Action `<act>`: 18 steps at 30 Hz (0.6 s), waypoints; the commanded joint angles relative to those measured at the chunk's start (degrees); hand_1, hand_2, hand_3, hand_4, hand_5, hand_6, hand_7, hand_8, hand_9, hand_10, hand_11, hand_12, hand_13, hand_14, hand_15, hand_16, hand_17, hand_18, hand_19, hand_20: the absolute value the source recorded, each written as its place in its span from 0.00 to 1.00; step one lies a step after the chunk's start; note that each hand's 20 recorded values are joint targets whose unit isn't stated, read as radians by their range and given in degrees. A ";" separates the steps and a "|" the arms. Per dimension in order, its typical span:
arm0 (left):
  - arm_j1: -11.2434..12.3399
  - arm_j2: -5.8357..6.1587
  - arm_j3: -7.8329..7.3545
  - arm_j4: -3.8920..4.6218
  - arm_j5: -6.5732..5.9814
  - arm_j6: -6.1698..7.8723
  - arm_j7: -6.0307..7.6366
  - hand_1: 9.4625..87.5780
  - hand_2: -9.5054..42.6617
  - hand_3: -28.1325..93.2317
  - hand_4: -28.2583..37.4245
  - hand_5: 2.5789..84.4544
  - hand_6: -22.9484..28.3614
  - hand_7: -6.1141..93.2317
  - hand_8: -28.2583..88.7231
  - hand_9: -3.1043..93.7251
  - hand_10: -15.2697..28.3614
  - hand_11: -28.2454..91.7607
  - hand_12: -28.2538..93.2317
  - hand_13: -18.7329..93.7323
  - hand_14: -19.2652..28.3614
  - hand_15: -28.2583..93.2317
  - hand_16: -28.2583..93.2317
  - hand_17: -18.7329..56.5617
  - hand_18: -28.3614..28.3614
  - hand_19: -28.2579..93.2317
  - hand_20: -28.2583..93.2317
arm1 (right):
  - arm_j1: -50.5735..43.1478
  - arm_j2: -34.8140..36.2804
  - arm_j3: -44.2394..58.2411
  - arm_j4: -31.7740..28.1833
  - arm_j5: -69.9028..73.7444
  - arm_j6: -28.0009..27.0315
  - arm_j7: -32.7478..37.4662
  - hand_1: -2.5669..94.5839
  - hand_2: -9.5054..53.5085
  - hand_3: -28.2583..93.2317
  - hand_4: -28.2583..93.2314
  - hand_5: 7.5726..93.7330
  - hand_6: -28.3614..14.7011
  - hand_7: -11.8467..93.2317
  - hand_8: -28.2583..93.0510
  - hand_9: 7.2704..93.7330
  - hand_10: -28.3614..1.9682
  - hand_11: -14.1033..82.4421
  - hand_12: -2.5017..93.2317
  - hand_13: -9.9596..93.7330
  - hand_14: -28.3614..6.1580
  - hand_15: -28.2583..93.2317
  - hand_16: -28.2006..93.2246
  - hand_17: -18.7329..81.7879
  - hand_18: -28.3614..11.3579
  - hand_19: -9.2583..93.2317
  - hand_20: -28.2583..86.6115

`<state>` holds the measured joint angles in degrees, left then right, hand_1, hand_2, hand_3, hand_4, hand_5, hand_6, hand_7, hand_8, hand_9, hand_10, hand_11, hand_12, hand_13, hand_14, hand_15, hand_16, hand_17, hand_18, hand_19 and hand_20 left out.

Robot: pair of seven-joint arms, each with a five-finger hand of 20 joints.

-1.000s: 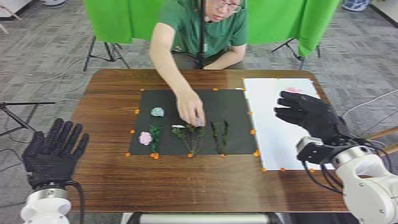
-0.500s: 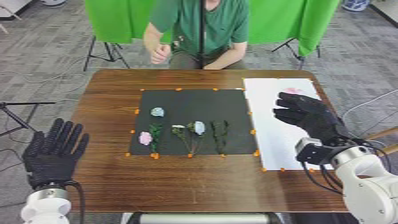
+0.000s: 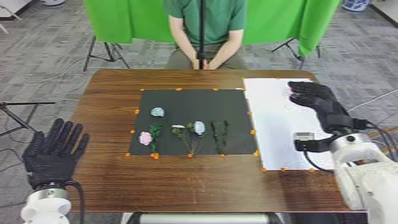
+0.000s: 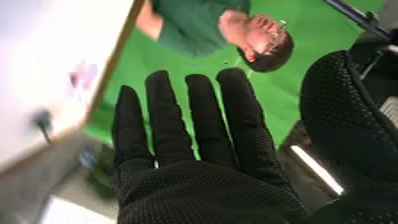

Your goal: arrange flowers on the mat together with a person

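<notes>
I'm judging the pink flower [image 4: 83,76] to be the next piece. It is lying on the white sheet [image 3: 275,125], just beside the right robot hand [image 3: 313,97], on the side away from the thumb, and toward the mat [image 3: 187,102] from the fingertips. Its stem is escaping me, so I cannot tell its long axis. The right arm is clearly nearer; the left robot hand [image 3: 55,152] is resting at the left edge of the desk [image 3: 187,187], left of the mat, fingers spread and holding nothing. My right robot hand is hanging wide, fingers straight, thumb well apart, with nothing in its grasp. I'm expecting to need a shift inward and then down before closing.

On the mat, the green stems [image 3: 220,137] are lying nearest the sheet, running away from me; a low carry could be brushing them. Past them are lying the pale blue flower [image 3: 199,128] and the white flower [image 3: 178,126], then another pink bloom [image 3: 146,138] beside a leafy stem [image 3: 155,137]. A bluish bloom [image 3: 157,112] is sitting farther out. The person's hands [image 3: 204,65] are resting together beyond the far edge, out of my path.
</notes>
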<state>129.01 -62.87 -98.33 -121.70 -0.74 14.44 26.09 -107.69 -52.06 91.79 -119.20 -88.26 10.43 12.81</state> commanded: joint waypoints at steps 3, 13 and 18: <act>0.50 -0.45 0.82 0.04 -0.23 0.32 -0.23 0.24 0.43 0.87 0.00 0.58 0.61 0.23 0.15 0.49 0.66 0.42 0.30 0.47 0.72 0.49 0.17 0.16 0.78 0.56 0.32 | 17.34 3.98 -9.76 11.44 -37.48 -1.49 8.55 0.34 0.11 0.90 0.01 0.36 0.54 0.28 0.13 0.34 0.50 0.23 0.18 0.34 0.31 0.28 0.43 0.22 0.25 0.46 0.33; 0.71 -0.71 0.87 -0.09 -0.24 0.23 -0.04 0.24 0.43 0.87 0.00 0.58 0.61 0.23 0.15 0.49 0.66 0.42 0.30 0.47 0.73 0.49 0.17 0.16 0.78 0.56 0.32 | 30.17 4.83 -16.96 23.29 -39.93 -8.79 14.67 0.34 0.08 0.91 0.01 0.29 0.51 0.26 0.14 0.26 0.44 0.21 0.17 0.29 0.29 0.24 0.43 0.19 0.27 0.46 0.31; 0.77 -0.54 1.12 -0.05 -0.69 0.42 0.35 0.24 0.43 0.87 0.00 0.58 0.61 0.22 0.15 0.49 0.66 0.42 0.30 0.46 0.72 0.49 0.17 0.16 0.78 0.56 0.32 | 36.03 5.42 -20.86 29.63 -37.25 -14.33 16.79 0.34 0.07 0.90 0.01 0.29 0.50 0.25 0.14 0.25 0.43 0.21 0.17 0.28 0.28 0.24 0.43 0.18 0.25 0.47 0.31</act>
<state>129.00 -63.08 -97.75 -121.72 -0.74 14.45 26.15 -79.51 -48.17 73.09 -95.16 -130.37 2.17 27.38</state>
